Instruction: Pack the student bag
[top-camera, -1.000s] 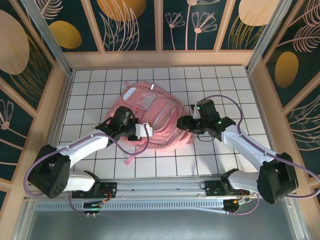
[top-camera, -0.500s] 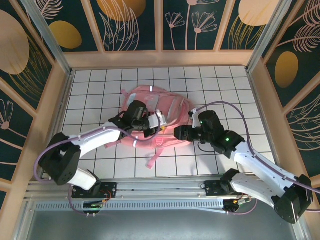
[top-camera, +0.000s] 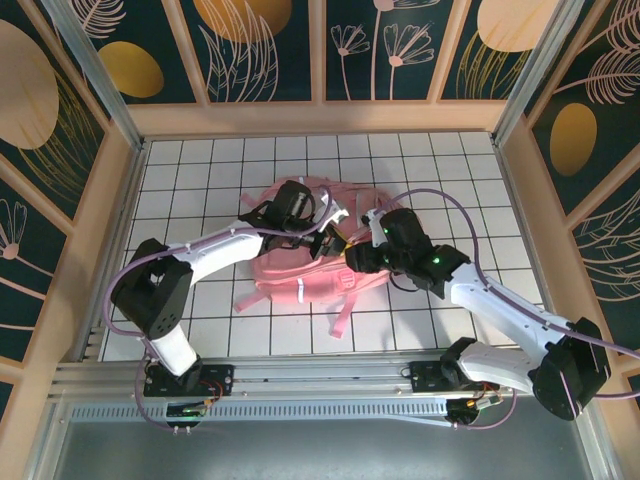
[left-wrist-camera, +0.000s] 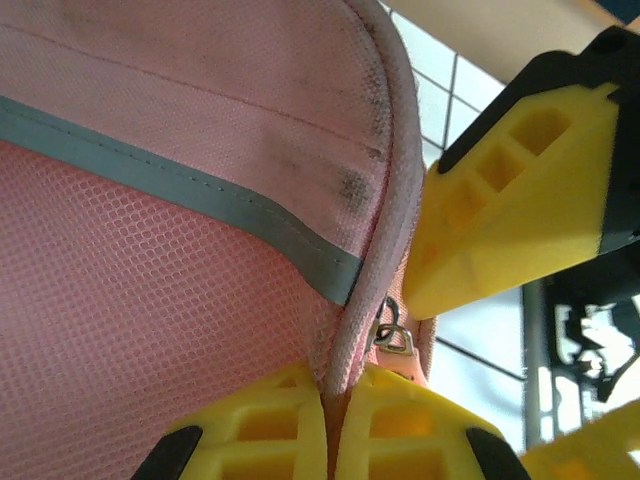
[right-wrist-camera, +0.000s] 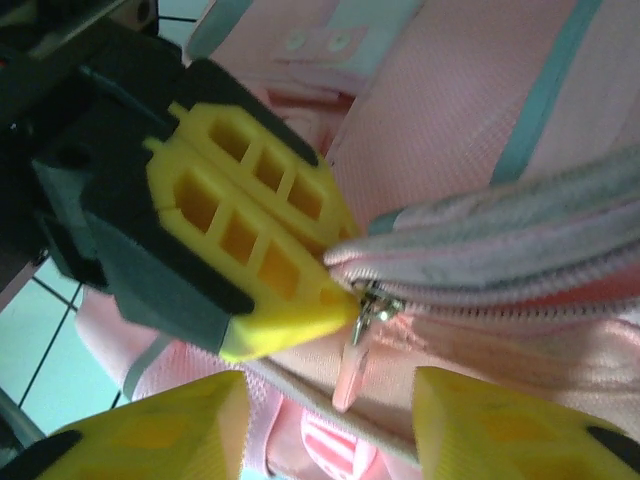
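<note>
The student bag (top-camera: 300, 268) is a pink backpack with grey reflective strips, lying mid-table. My left gripper (top-camera: 328, 236) is shut on its piped rim beside the zipper; in the left wrist view the yellow fingers (left-wrist-camera: 250, 430) pinch that rim. Facing it, my right gripper (top-camera: 352, 258) meets it at the bag's right side. In the right wrist view my right gripper (right-wrist-camera: 330, 425) is open, and the pink zipper pull (right-wrist-camera: 350, 380) hangs between its jaws without touching either. The left gripper (right-wrist-camera: 338, 272) sits just above the pull there.
Pink straps (top-camera: 340, 312) trail from the bag toward the near edge of the white tiled table (top-camera: 470, 170). Wooden walls (top-camera: 110, 200) enclose the table on three sides. A metal rail (top-camera: 320, 385) runs along the front by the arm bases.
The left arm has swung toward the centre and the bag has shifted right with the left gripper's pull. The right gripper has closed in on the zipper pull and its jaws have narrowed.
</note>
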